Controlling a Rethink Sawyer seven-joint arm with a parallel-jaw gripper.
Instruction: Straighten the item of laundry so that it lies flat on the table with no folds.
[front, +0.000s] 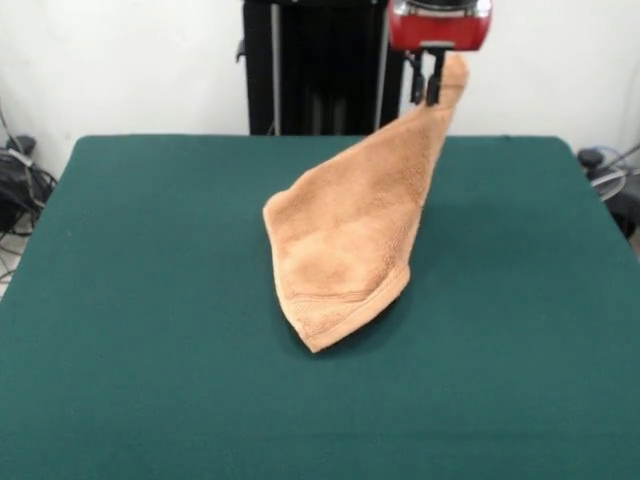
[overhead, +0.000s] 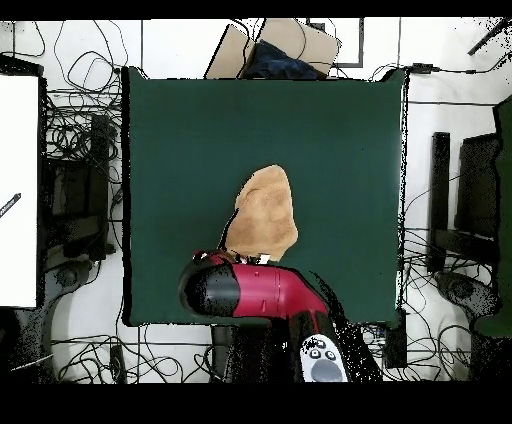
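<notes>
Front view: gripper (front: 428, 92) is pinched shut on one corner of the towel (front: 345, 240), lifted high; the rest hangs down below it, bottom end folded on the table (front: 130, 300).
Overhead view: towel spreads away from the arm (overhead: 255, 292), roughly mid-table.
Risk: corner slipping free mid-drag, so it'd flop back creased.

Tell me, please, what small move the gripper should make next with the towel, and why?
Probably draw the lifted corner away from the resting end, then lower it. The gripper is shut on one corner of the towel, which hangs doubled over, its lower end bunched on the table.
</notes>
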